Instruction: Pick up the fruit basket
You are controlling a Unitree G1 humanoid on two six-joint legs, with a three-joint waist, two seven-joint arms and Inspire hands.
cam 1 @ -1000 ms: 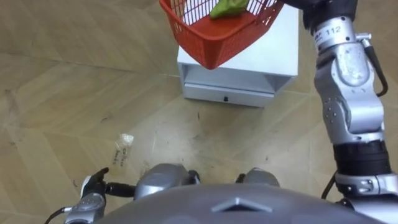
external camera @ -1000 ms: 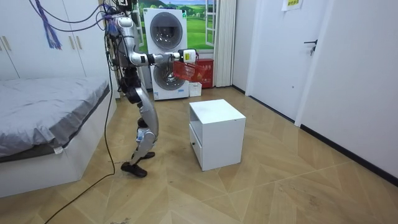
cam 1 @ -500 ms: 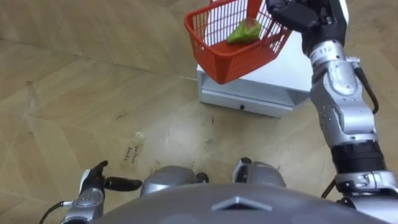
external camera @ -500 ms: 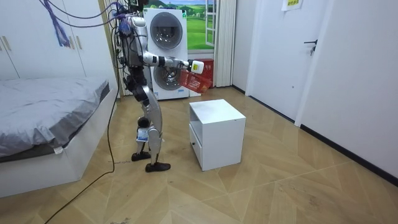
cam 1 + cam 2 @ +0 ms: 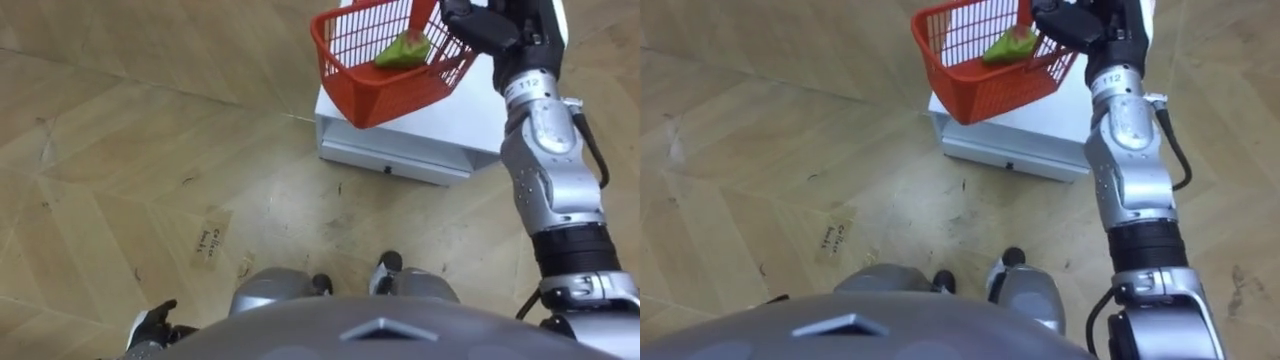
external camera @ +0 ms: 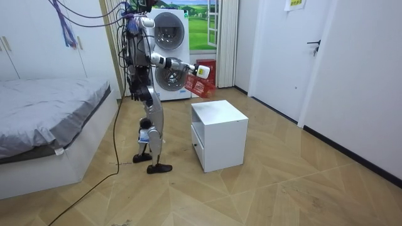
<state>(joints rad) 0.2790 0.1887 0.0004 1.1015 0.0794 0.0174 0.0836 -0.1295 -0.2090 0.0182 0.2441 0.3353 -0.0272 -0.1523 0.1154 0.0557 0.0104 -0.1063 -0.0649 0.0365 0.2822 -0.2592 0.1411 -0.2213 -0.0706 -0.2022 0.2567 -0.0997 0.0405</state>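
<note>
My right hand (image 5: 492, 26), on an arm stretched forward, grips the red basket (image 5: 368, 88) at its right side, with the fingers curled round its upper edge. The basket hangs tilted in the air over the near left corner of a white cabinet (image 5: 470, 112), clear of its top. A green fruit (image 5: 403, 50) lies inside, against the wall nearest my hand. My left hand (image 5: 152, 324) shows low at my side; its fingers are open. I stand upright on a wood floor (image 5: 120, 150) just beside the cabinet, with a bed (image 6: 50, 107) at the room view's left.
</note>
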